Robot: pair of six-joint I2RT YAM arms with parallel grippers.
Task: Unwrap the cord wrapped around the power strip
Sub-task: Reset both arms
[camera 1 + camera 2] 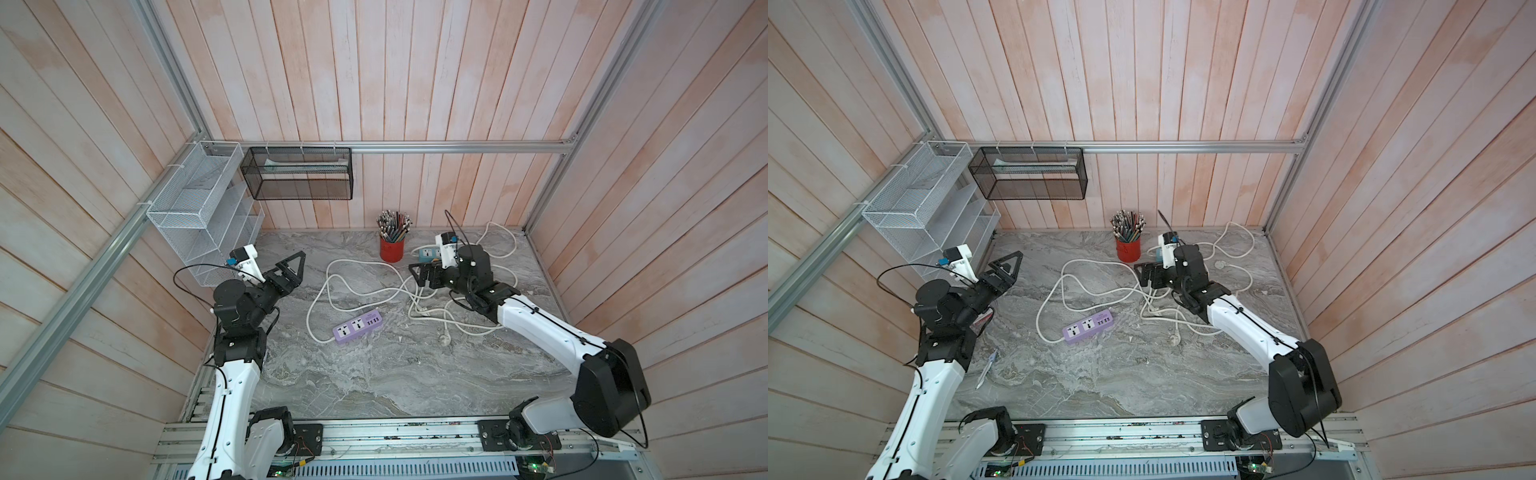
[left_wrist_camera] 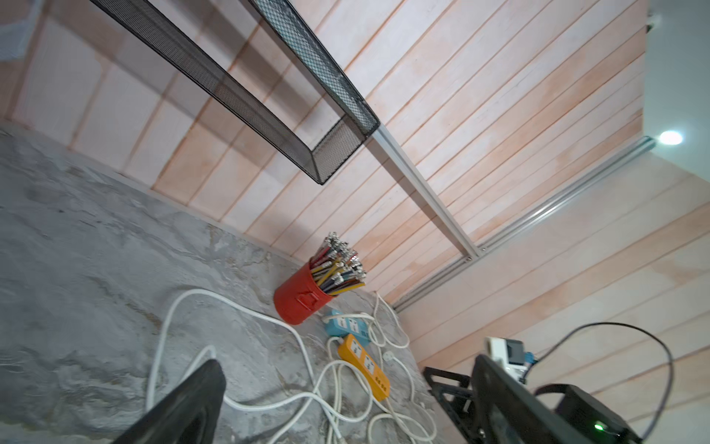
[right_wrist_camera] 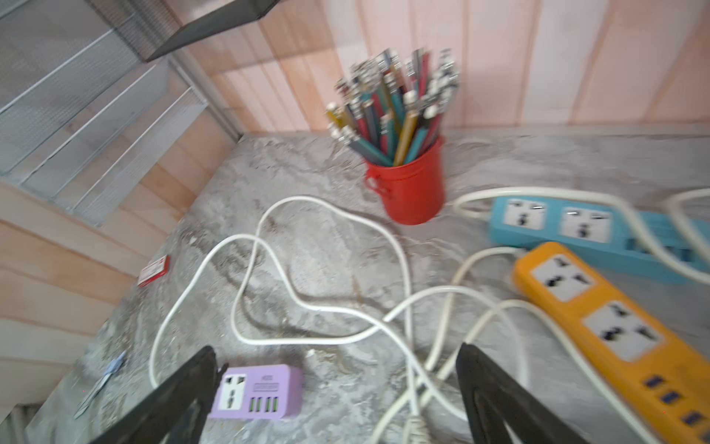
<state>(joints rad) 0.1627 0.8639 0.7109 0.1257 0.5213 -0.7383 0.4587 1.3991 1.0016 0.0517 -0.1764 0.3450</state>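
Both pairs of jaws are spread and empty; the white cord (image 1: 309,316) looks off the purple power strip (image 1: 358,326), so lift up slowly, clear of loops.

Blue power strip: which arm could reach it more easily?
Probably right: the right end effector hovers open beside the blue power strip; the left end effector sits across the table.

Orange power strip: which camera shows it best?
The right wrist view: the orange strip is large, sockets and ports plain, though slightly blurred and cut off at one end. The left wrist view shows it whole but small. In both top views the right arm hides nearly all of it.
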